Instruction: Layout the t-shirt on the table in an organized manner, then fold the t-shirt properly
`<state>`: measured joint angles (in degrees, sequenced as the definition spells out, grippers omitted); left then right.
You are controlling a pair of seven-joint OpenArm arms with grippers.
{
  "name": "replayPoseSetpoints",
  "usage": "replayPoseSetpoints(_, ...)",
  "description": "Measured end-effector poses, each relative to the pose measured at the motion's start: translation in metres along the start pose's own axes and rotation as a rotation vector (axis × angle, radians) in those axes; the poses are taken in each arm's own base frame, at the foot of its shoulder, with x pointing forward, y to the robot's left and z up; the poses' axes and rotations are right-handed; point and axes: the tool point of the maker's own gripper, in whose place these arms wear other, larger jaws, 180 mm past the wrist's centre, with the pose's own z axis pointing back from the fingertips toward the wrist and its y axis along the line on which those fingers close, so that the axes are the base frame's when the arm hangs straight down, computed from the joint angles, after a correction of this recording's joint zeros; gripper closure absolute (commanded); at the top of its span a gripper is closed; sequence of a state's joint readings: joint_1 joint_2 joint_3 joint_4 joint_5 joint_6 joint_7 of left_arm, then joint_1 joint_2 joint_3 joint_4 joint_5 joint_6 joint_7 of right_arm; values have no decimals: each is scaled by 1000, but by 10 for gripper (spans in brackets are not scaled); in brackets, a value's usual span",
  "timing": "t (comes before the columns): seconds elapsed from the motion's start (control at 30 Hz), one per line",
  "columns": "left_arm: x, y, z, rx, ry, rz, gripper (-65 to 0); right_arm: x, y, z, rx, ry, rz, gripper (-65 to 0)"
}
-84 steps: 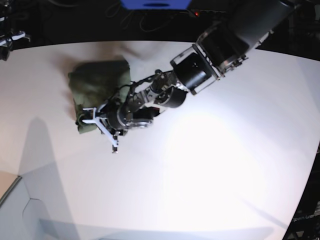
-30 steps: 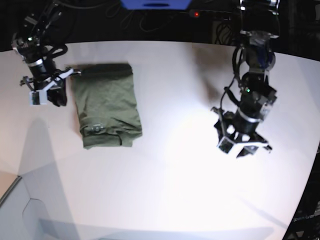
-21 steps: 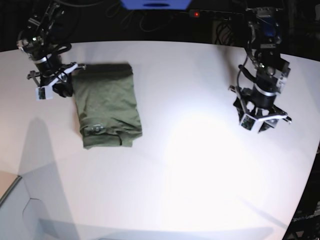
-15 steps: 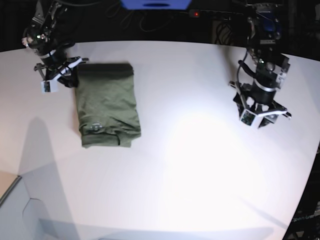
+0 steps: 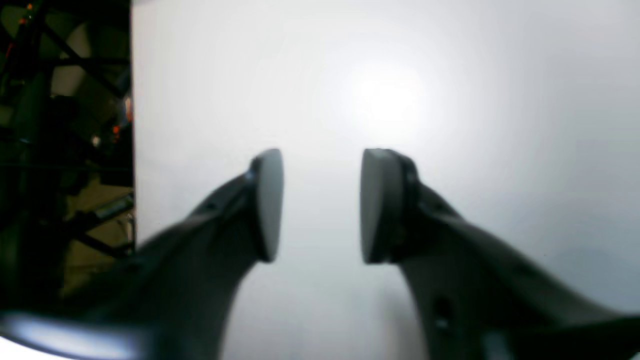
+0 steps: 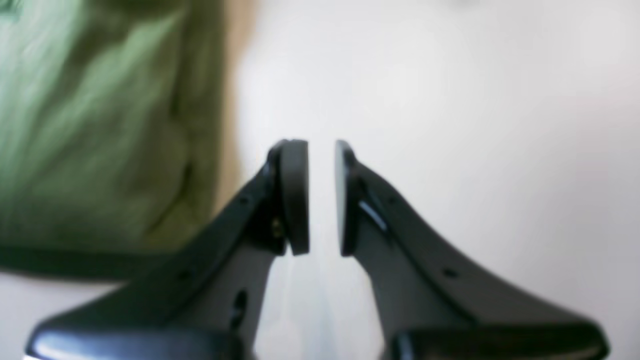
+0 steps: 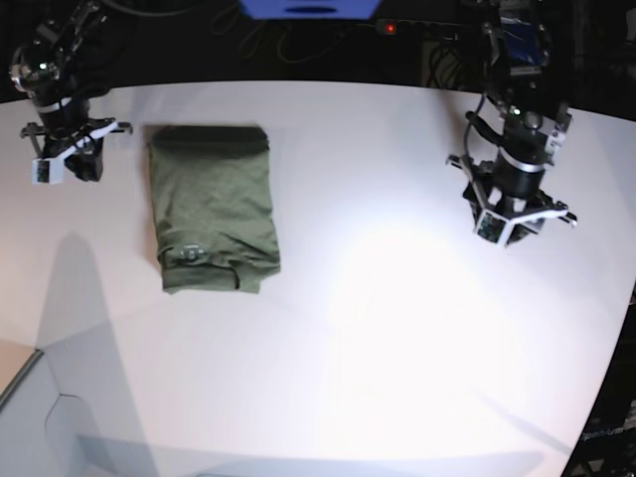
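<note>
no readable text, t-shirt (image 7: 213,204) label perhaps too blurred

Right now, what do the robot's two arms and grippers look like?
Both arms are black with loose black cables along them. The left gripper and right gripper have white brackets at the wrist and dark curved fingers ending in flat oval pads.

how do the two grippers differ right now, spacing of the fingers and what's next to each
The left gripper has a wide gap between its fingers; the right gripper shows only a narrow slit. Bare white table surrounds the left gripper, while the folded olive-green t-shirt lies just beside the right gripper. Both hold nothing and hang over the table, clear of the shirt.
</note>
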<state>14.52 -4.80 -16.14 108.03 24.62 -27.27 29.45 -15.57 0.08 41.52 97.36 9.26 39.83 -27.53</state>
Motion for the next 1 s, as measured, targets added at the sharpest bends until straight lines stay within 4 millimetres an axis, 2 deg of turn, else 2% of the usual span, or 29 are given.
replayPoseSetpoints(0.1,2,-15,8,-10,-1,53,-17,7,-26,15,-83,-29,-10,-77)
replayPoseSetpoints(0.13,4,-19,11,-17,-8,70,0,6,-33,19,-106,-27,-19,-76)
replayPoseSetpoints(0.33,-2,-55,32,-63,19,168,-1,-20,-91,63,-313,-1,-107,-76)
replayPoseSetpoints(0.4,-5,-64,38,-73,30,192,-1,-30,-101,77,-361,2,-142,-76)
replayPoseSetpoints(0.63,-44,-96,65,-145,138,221,-1,-98,-115,121,-452,148,-230,-76)
replayPoseSetpoints(0.8,-56,-124,93,-231,118,375,-1,-138,-111,130,-442,232,-292,-76)
replayPoseSetpoints(0.93,-69,-136,116,-257,131,411,-1,-158,-113,136,-441,272,-321,-76)
replayPoseSetpoints(1.0,-78,-141,126,-265,150,419,-1,-176,-108,135,-427,306,-361,-76)
